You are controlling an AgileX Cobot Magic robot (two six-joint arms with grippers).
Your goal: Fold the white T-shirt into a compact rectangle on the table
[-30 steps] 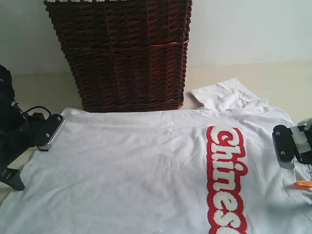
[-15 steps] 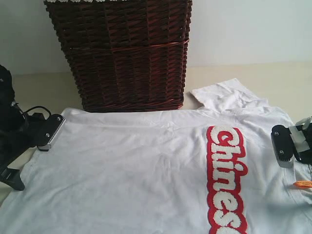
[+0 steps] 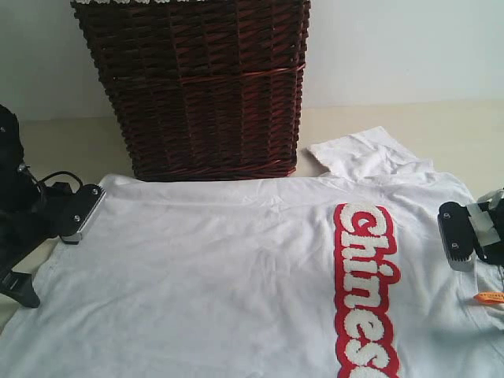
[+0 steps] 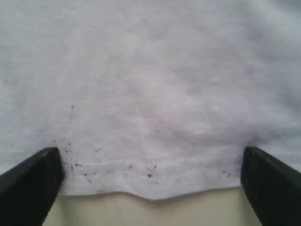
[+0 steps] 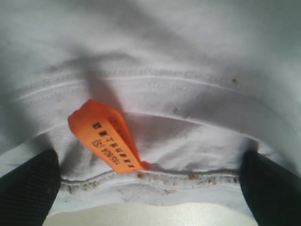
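Observation:
The white T-shirt [image 3: 236, 283] lies spread flat on the table [image 3: 465, 134], its red band with fuzzy white lettering [image 3: 364, 291] running front to back on the right. My left gripper [image 4: 150, 188] is open at the shirt's left edge, and the stitched hem [image 4: 150, 169] lies between its fingers [image 3: 83, 213]. Over at the right edge my right gripper [image 5: 150, 190] is open at the collar, beside the orange neck tag [image 5: 106, 136]. One of its fingers [image 3: 457, 236] shows above the cloth. Neither gripper holds anything.
A tall dark wicker basket [image 3: 205, 87] stands at the back, touching the shirt's far edge. A sleeve [image 3: 362, 153] sticks out toward the back right. Bare table shows behind the shirt and at the far left.
The right gripper has stayed in place. The left gripper and the shirt have not moved.

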